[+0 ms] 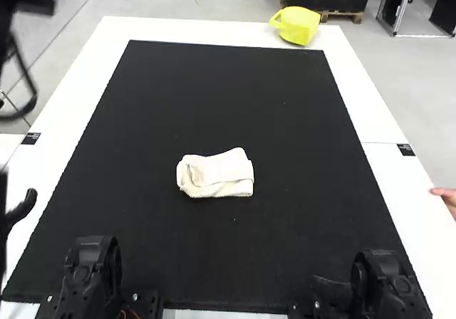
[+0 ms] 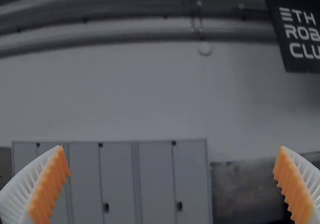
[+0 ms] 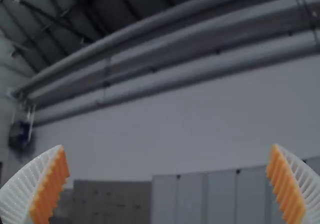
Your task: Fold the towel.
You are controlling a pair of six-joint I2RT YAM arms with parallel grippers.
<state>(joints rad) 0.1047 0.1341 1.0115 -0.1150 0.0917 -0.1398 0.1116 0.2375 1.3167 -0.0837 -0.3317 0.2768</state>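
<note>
The cream towel (image 1: pixel 216 173) lies near the middle of the black mat in the high view. It is folded into a small, thick bundle with layers overlapping, its left end rounded and rumpled; the exact number of folds cannot be told. Nearer the camera stand my left arm's base at lower left and my right arm's base at lower right, both well apart from the towel, the grippers out of view there. Wide-spread fingers with nothing between them mark the left gripper (image 2: pixel 171 146) in its wrist view. Equally open is the right gripper (image 3: pixel 168 146) in its own.
A black mat (image 1: pixel 228 91) covers most of the white table (image 1: pixel 85 70). At the table's far right edge sits a yellow container (image 1: pixel 298 25) with a handle. Dark, blurred equipment (image 1: pixel 18 212) stands along the left edge.
</note>
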